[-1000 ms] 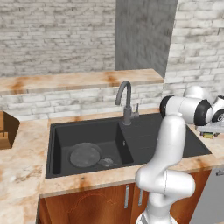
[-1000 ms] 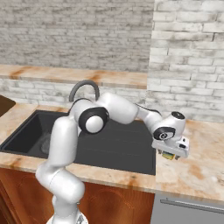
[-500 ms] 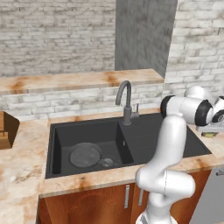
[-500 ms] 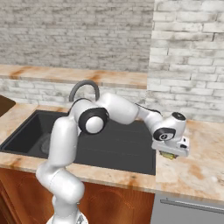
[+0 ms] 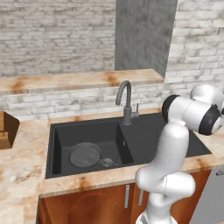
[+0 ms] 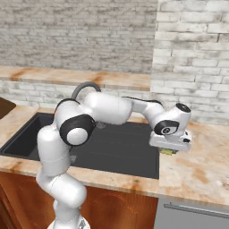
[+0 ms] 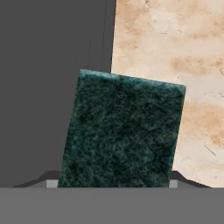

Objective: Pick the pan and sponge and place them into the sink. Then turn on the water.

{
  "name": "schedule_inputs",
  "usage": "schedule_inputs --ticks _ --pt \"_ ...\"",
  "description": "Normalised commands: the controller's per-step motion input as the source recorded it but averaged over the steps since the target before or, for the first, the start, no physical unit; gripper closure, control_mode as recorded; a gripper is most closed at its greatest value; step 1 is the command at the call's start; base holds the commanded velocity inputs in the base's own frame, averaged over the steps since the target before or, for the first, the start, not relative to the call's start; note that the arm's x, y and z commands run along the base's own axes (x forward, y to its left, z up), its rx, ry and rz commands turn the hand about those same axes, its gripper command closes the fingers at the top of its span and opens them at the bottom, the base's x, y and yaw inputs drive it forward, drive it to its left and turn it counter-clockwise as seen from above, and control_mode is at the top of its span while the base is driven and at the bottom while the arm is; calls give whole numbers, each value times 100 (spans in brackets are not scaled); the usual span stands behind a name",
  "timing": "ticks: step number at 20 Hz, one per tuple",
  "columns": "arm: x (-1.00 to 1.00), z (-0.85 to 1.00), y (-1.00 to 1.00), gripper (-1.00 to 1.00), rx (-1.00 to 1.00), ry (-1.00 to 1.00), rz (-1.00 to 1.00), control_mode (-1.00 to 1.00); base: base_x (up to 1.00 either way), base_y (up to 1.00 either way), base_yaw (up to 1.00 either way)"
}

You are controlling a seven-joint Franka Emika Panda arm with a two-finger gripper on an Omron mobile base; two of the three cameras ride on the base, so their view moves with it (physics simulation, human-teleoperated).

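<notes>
The sponge [image 7: 122,131] shows its dark green top close in the hand view, straddling the line between the black sink [image 7: 48,87] and the counter. In the right base view a sliver of sponge [image 6: 167,152] peeks from under the hand, at the sink's right rim. My gripper [image 6: 169,150] points down and is shut on the sponge. The round dark grey pan [image 5: 85,155] lies in the left basin of the sink [image 5: 144,131]. The gooseneck faucet [image 5: 125,99] stands behind the divider.
Marbled orange counter [image 6: 197,170] runs right of the sink. A marbled orange ledge [image 5: 78,81] spans the back wall. A brown wooden block [image 5: 6,129] sits on the counter at far left. A grey appliance front [image 6: 192,214] is below the counter.
The jaws have closed from wide open onto the sponge. The hand has shifted slightly left, toward the sink's right rim.
</notes>
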Motion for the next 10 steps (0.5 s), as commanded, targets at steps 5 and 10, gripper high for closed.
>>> schedule_inputs --ticks 5,10 --pt "-29 33 100 100 -7 5 27 -100 0 0 0" --pt "-20 12 100 100 -10 0 29 -100 0 0 0"
